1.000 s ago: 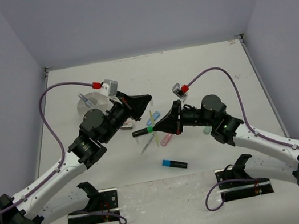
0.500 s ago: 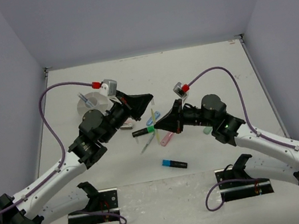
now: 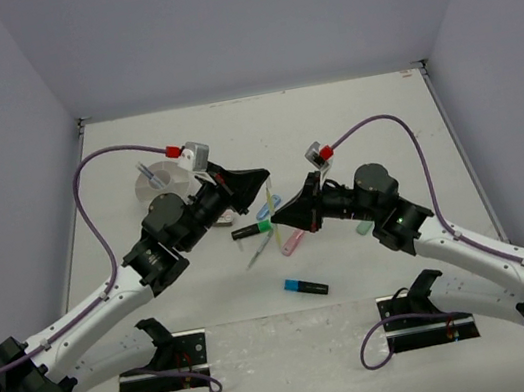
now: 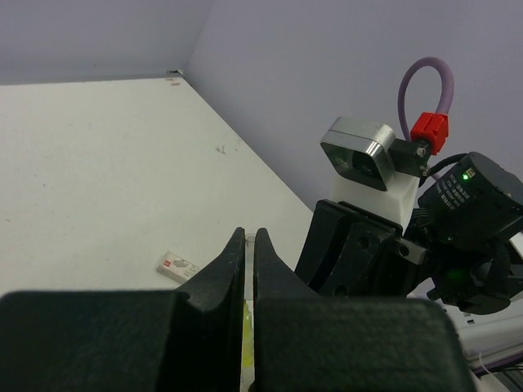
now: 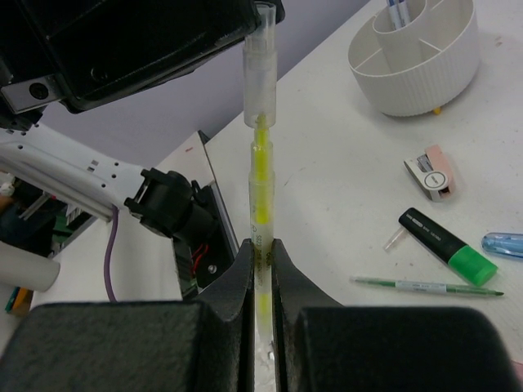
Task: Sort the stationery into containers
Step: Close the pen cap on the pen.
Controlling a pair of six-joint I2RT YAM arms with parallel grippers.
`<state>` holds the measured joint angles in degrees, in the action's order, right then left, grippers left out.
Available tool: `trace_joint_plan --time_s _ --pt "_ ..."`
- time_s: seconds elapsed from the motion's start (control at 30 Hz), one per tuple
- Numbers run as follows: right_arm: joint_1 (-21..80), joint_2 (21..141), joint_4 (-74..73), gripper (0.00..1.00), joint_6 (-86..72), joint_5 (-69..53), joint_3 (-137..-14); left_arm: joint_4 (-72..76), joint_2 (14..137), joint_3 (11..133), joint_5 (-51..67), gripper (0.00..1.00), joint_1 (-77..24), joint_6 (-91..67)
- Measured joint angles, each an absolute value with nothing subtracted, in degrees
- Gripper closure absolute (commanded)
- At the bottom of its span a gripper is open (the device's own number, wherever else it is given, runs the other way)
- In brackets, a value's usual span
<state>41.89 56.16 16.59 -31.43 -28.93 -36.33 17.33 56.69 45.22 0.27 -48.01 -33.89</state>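
Robotics lab cell, white table [image 3: 348,110] boxed by plain lilac walls [image 3: 241,17], left arm [image 3: 90,313] and right arm [image 3: 464,247] bolted at its near edge.

Both arms stretched inward from near-edge bases, elbows bent, wrists facing each other near centre. Jaws of left pincer [image 3: 261,177] pressed together on top end of yellow pen [image 5: 260,163], seemingly its cap. Jaws of right pincer [image 3: 280,215] clamped on pen's lower barrel.

yellow pen [image 5: 260,175] tilted rightward, left arm [image 3: 108,299] and right arm [image 3: 459,245] shifted slightly
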Motion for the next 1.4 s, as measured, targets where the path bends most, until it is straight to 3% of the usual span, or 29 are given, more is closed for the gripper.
trace_joint_plan --time_s 1.4 --pt "41.9 54.2 14.6 1.00 -30.6 -27.9 -36.6 18.8 57.2 45.1 -0.2 1.00 -48.0 -33.9"
